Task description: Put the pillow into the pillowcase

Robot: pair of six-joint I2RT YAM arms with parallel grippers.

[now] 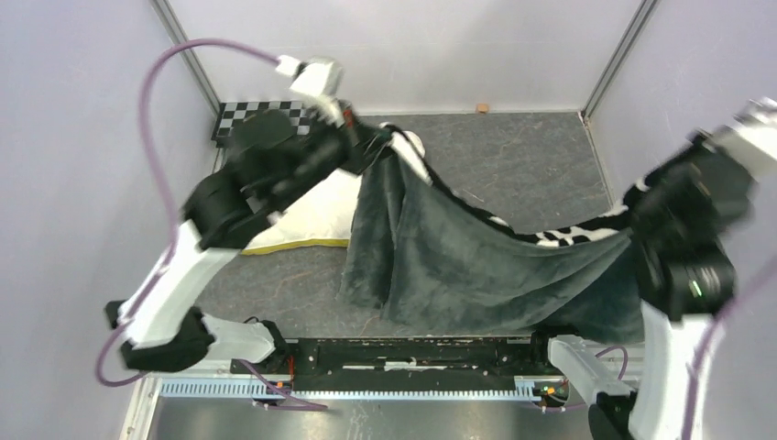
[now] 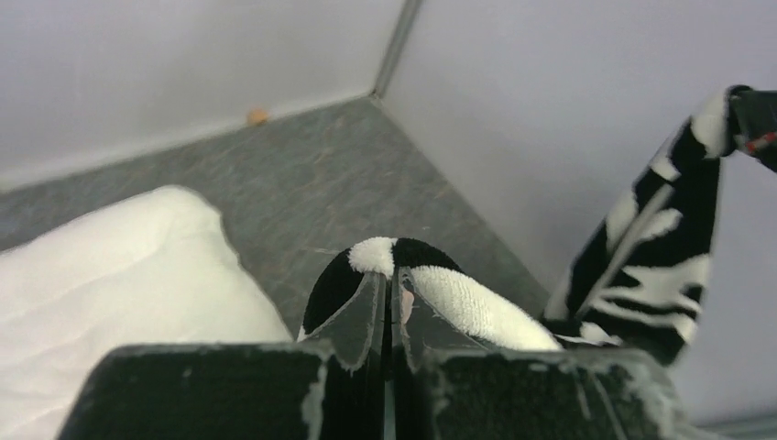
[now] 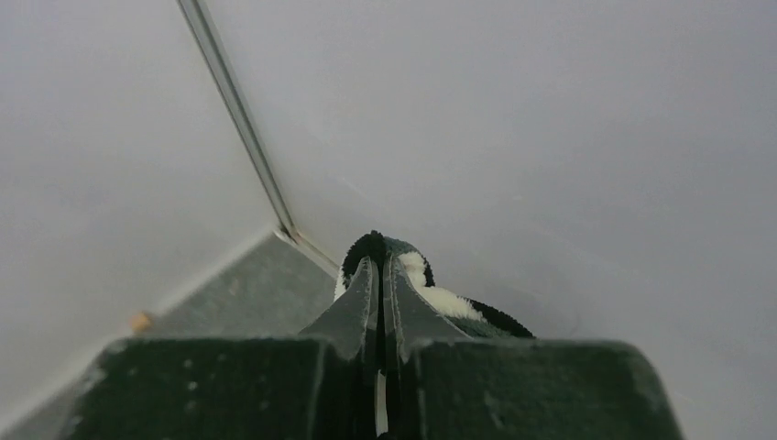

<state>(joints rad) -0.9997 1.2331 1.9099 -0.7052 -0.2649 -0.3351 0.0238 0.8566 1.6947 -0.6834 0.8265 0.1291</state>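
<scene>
Pillowcase (image 1: 476, 266) dark grey-green, zebra-striped black-and-white behind; pillow (image 1: 321, 215) cream-white, seemingly yellow-edged.

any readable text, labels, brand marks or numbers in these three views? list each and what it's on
None readable in any view.
checkerboard: plain black and white squares, no characters.
pillowcase: zebra stripes only; pillow: unmarked.
left gripper and right gripper: no marking visible.
base bar: pale marks, too small to read.
</scene>
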